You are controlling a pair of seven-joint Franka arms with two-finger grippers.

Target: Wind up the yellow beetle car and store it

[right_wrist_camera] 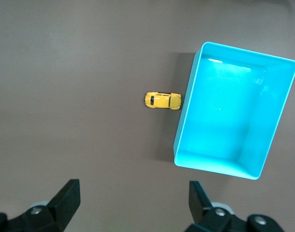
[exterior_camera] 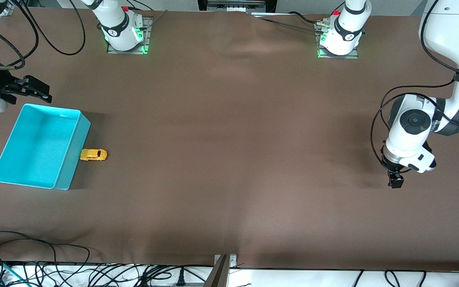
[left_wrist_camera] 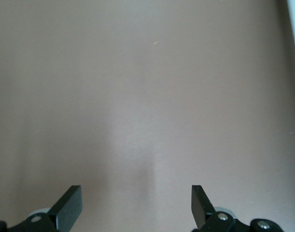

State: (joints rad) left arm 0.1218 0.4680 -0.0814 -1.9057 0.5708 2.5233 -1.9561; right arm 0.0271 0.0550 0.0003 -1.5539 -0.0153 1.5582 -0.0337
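A: Where is the yellow beetle car (exterior_camera: pixel 93 154) sitting?
B: On the table, touching the turquoise bin's (exterior_camera: pixel 68 167) outer wall.
A: Grippers?
B: Left gripper (exterior_camera: pixel 396 181) and right gripper (exterior_camera: pixel 34 89) are hovering, jaws spread, holding nothing.

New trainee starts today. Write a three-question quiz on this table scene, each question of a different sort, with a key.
1. True or false: the yellow beetle car lies inside the turquoise bin.
2. Multiple choice: what does the left pincer hold? A) the car B) the bin C) nothing
3. Fill in: the right pincer hangs open at the right arm's end of the table, just past the bin's ____ rim as seen from the front camera.

Key
1. False: it sits on the brown table, against the bin's outer wall.
2. C: it is open over bare table.
3. farther
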